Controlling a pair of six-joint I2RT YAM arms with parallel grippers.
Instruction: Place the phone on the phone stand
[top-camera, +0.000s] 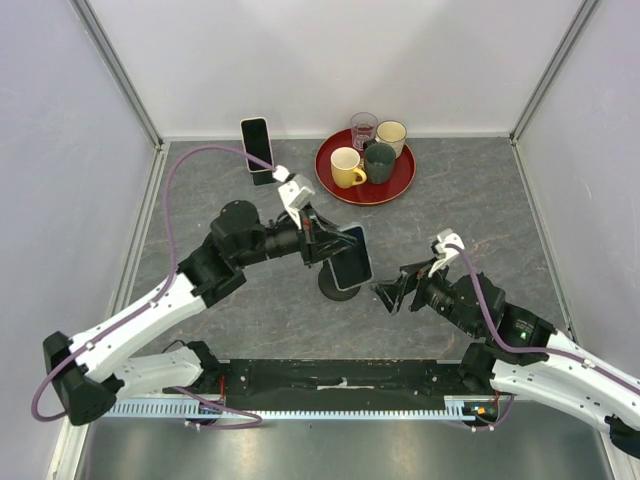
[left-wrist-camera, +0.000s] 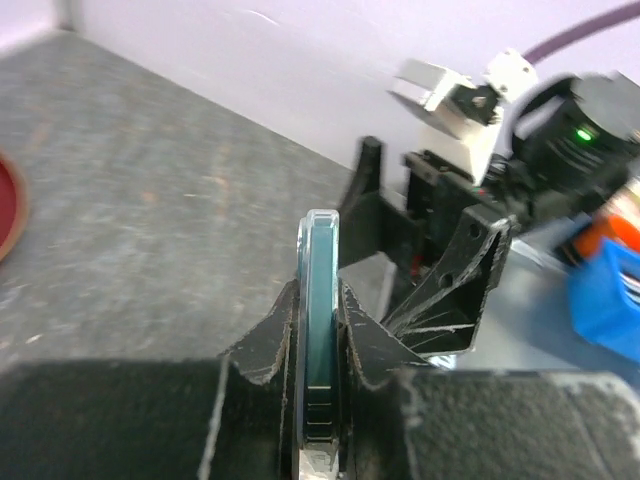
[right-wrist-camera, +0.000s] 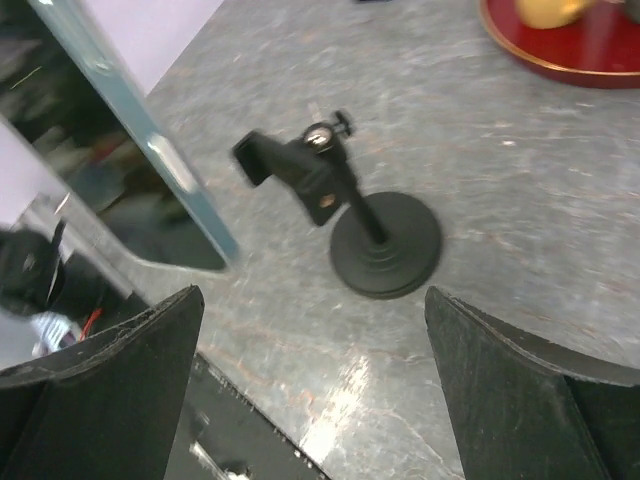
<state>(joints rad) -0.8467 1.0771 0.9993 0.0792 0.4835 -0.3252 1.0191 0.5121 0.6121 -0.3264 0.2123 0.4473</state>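
My left gripper (top-camera: 335, 250) is shut on a blue-edged phone (top-camera: 353, 258) and holds it in the air just above the black phone stand (top-camera: 336, 287). In the left wrist view the phone (left-wrist-camera: 320, 250) stands edge-on, and the left gripper (left-wrist-camera: 320, 305) has a finger pressed on each face. The right wrist view has the phone (right-wrist-camera: 120, 150) at upper left, apart from the phone stand (right-wrist-camera: 385, 245), whose clamp head (right-wrist-camera: 300, 175) is empty. Just right of the stand, my right gripper (top-camera: 392, 297) is wide open; in its own view the right gripper (right-wrist-camera: 312, 300) holds nothing.
A second phone (top-camera: 257, 143) leans upright at the back left near the wall. A red tray (top-camera: 330, 178) at the back centre carries several mugs and a glass. A black rail (top-camera: 340, 380) runs along the near edge between the arm bases.
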